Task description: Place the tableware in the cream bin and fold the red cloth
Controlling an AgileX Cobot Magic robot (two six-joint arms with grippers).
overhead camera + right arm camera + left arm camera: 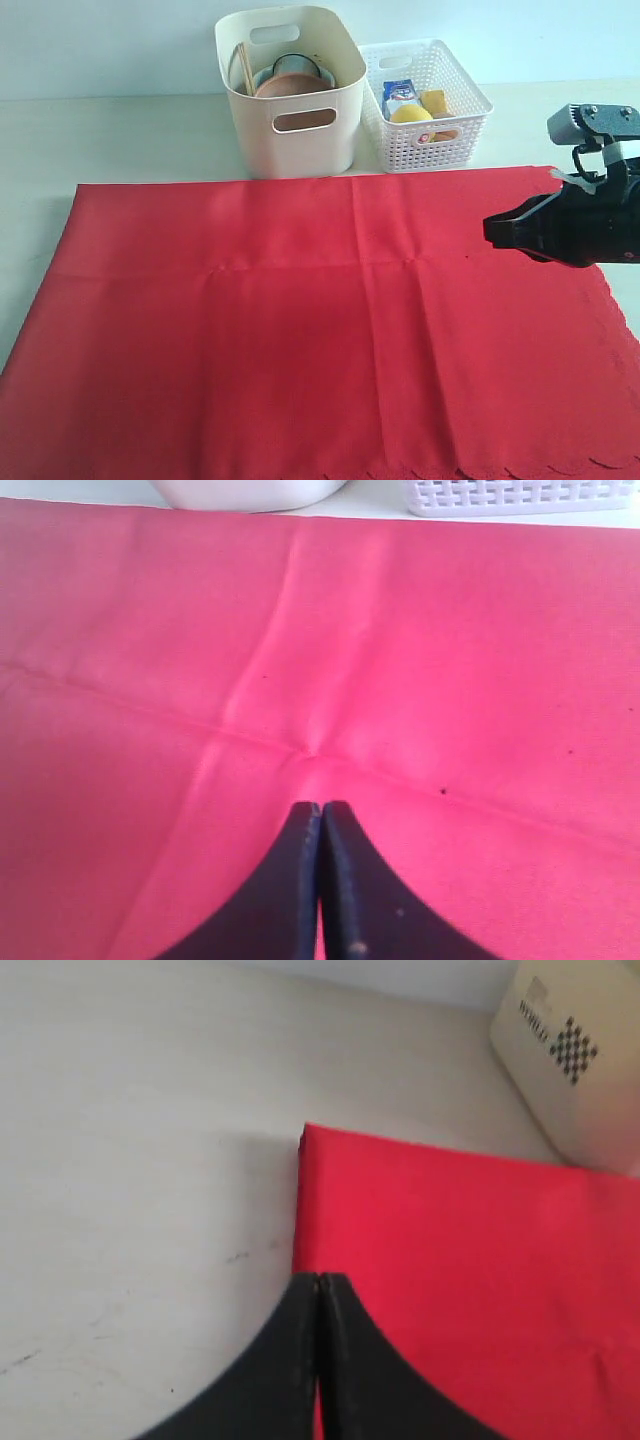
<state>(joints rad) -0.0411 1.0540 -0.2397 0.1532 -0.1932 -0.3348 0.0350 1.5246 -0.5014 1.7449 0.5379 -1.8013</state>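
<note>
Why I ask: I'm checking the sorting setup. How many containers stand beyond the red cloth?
2. The cream bin stands past the far edge of the red cloth, holding tableware; the white lattice basket sits beside it, to its right in the exterior view. No others show.

Matt red cloth [300, 330], smooth plastic cream bin [300, 152]

Exterior view: raised, frontal, looking down across the red cloth [300, 320] toward the cream bin [290, 90]. My left wrist camera sits close above a cloth corner; my right, low over its creased middle, facing the bin. All share the cloth.
</note>
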